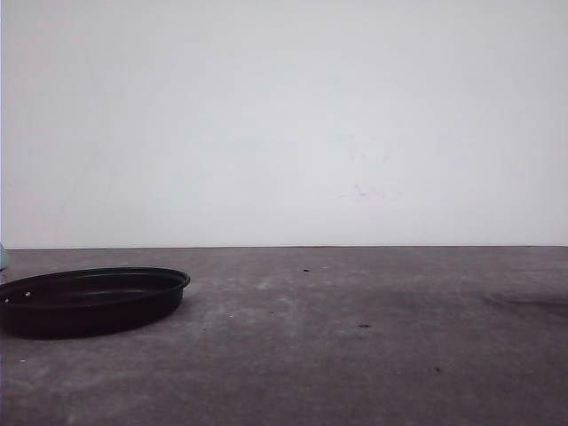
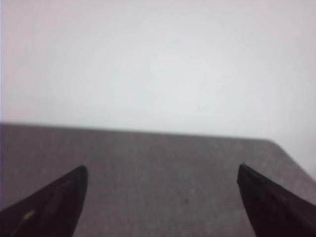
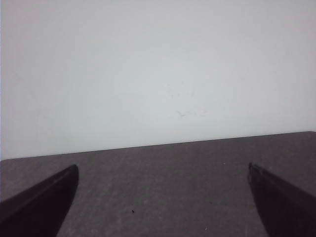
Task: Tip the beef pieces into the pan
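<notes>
- Spreading across the whole near ground, dark grey table (image 1: 373, 355), worn and speckled, bare over the middle and right, meeting a plain white wall (image 1: 284, 115) at the far edge.
- Sitting at the left of the front view, near the left edge, the pan (image 1: 93, 300): wide, shallow, black, rolled rim, upright and flat on the table, cut off at the left border; inside looks empty from this low angle, though the floor of it is mostly hidden by the rim.
- Beef pieces nowhere among what can be seen here, nor whatever holds them; likely step in hand: locating and taking up that container first.
- Left gripper (image 2: 160, 197): jaws spread wide, nothing between them, bare table beyond.
- Right gripper (image 3: 163, 197): likewise spread wide and empty, facing table and wall.
- A sliver of pale teal (image 1: 3, 257) at the far left border, behind the pan; too little to identify.
- To do it well: grasp the container firmly by its rim, carry level, tip slowly over the pan's centre, keep low to stop chunks bouncing out over the shallow rim.
</notes>
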`<act>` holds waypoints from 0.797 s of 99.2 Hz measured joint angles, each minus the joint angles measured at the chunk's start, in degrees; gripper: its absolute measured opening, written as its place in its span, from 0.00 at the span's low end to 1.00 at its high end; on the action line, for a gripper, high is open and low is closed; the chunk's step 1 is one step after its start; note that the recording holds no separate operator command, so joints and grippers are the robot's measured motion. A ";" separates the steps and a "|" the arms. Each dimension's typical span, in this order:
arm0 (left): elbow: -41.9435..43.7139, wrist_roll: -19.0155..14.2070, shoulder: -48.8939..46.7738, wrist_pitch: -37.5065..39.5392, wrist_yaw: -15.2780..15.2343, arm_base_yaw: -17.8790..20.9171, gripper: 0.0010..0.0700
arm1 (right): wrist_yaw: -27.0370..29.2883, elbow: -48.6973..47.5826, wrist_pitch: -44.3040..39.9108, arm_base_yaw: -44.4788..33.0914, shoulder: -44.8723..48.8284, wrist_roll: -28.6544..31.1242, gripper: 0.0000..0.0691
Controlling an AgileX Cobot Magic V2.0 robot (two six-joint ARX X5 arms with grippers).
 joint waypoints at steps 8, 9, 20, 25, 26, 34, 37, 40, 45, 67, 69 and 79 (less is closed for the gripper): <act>2.95 -0.13 1.14 -0.24 0.02 0.00 0.85 | 0.00 0.13 -0.17 0.00 0.50 0.00 0.99; 3.28 -0.15 1.29 -0.33 0.00 0.00 0.86 | 0.00 0.13 -0.24 0.00 0.52 0.00 0.99; 5.31 -0.20 2.75 -0.85 0.09 0.00 0.86 | 0.00 0.13 -0.37 0.00 0.50 0.00 0.99; 5.31 -0.20 3.45 -1.29 0.09 0.00 0.86 | 0.00 0.13 -0.39 0.00 0.46 0.00 0.99; 5.31 -0.20 3.61 -1.44 0.09 0.00 0.86 | 0.00 0.13 -0.39 0.00 0.42 0.00 0.99; 5.31 -0.24 4.92 -2.58 0.09 0.00 0.86 | 0.00 0.20 -0.39 0.00 0.26 -0.42 0.99; 5.31 -0.28 5.51 -2.99 0.09 0.00 0.86 | 0.00 0.20 -0.42 0.00 0.26 -0.94 0.99; 5.31 -0.44 6.14 -3.58 0.09 0.00 0.86 | 0.00 0.20 -0.42 0.00 0.26 -1.51 0.99; 5.25 -0.72 6.91 -4.79 0.09 0.00 0.86 | 0.02 0.20 -0.39 0.00 0.28 -3.08 0.99; 5.20 -1.73 7.21 -5.79 0.09 0.00 0.86 | 0.17 0.20 0.76 0.00 0.48 -7.26 0.99; 5.20 -1.73 7.21 -5.79 0.09 0.00 0.86 | 0.17 0.20 0.76 0.00 0.55 -7.34 0.99; 5.20 -1.70 7.45 -6.40 0.09 0.00 0.87 | 0.28 0.24 0.59 0.00 1.11 -7.48 0.99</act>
